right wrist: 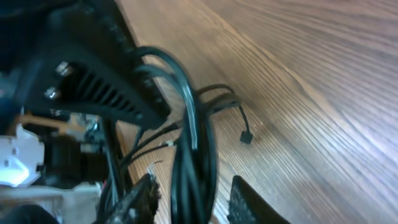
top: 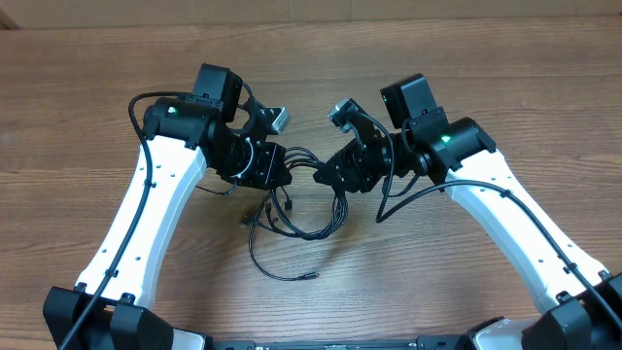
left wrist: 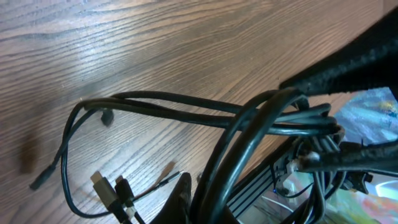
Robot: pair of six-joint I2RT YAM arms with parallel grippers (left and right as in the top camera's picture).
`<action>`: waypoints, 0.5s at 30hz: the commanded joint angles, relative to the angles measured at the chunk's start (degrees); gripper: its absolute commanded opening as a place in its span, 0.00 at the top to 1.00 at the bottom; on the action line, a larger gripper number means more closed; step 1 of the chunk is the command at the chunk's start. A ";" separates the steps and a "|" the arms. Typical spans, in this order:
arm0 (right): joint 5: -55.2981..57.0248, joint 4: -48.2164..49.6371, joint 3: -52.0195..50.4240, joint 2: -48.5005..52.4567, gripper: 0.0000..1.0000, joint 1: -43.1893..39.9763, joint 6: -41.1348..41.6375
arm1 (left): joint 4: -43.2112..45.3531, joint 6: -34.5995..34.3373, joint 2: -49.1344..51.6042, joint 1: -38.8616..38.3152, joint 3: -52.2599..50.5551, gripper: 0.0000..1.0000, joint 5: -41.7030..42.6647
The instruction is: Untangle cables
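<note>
The cables [top: 303, 227] are thin black cords bunched between my two grippers, their loops trailing toward the front of the table to a loose end [top: 311, 277]. My left gripper [top: 284, 176] is shut on the bundle; in the left wrist view the cables [left wrist: 186, 106] run up through the left gripper [left wrist: 210, 208] beside one dark finger [left wrist: 182, 199]. My right gripper [top: 327, 175] faces it from the right. In the right wrist view the cables [right wrist: 194, 134] hang between its fingers [right wrist: 140, 199], with a gap on each side, so the right gripper [right wrist: 193, 200] is open around them.
Two flat plugs [left wrist: 104, 186] and a small plug [left wrist: 107, 117] hang above the wood table [top: 311, 68]. Another small plug [right wrist: 245, 137] hangs between the grippers. The left gripper's black body [right wrist: 93, 68] fills the left of the right wrist view.
</note>
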 commanded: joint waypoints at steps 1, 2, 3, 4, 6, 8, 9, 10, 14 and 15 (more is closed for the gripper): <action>-1.84 -1.20 1.09 0.17 0.80 0.24 -0.85 | 1.33 -0.46 -0.74 0.50 1.22 0.96 1.66; -1.88 -2.05 1.09 0.17 0.85 0.24 -0.85 | 2.56 -3.82 -0.74 0.96 1.22 0.96 1.22; -2.19 -2.58 1.09 0.17 0.89 0.24 -0.83 | 3.30 -5.79 -0.74 1.38 1.22 0.96 0.66; -3.17 -2.99 1.16 0.15 0.94 0.22 -0.85 | 3.96 -7.80 -0.74 1.88 1.22 0.96 -0.39; -7.56 -3.67 1.97 -0.04 0.96 -0.09 -0.83 | 5.03 -12.90 -0.74 3.56 1.22 0.96 -4.87; -13.94 -4.94 4.68 -0.92 0.96 -2.01 -0.85 | 5.09 -17.22 -0.74 5.42 1.22 0.96 -12.17; -17.14 -5.29 6.10 -1.46 0.96 -3.17 -0.85 | 5.09 -18.64 -0.74 6.03 1.22 0.96 -15.43; -19.04 -5.31 6.97 -1.77 0.96 -3.91 -0.85 | 5.11 -19.26 -0.74 6.32 1.22 0.96 -16.87; -30.36 -5.27 11.34 -3.74 0.96 -8.26 -0.83 | 5.09 -19.89 -0.74 6.67 1.22 0.96 -21.70; -32.63 -5.25 11.93 -4.04 0.96 -9.33 -0.76 | 5.09 -19.89 -0.74 6.67 1.22 0.96 -22.27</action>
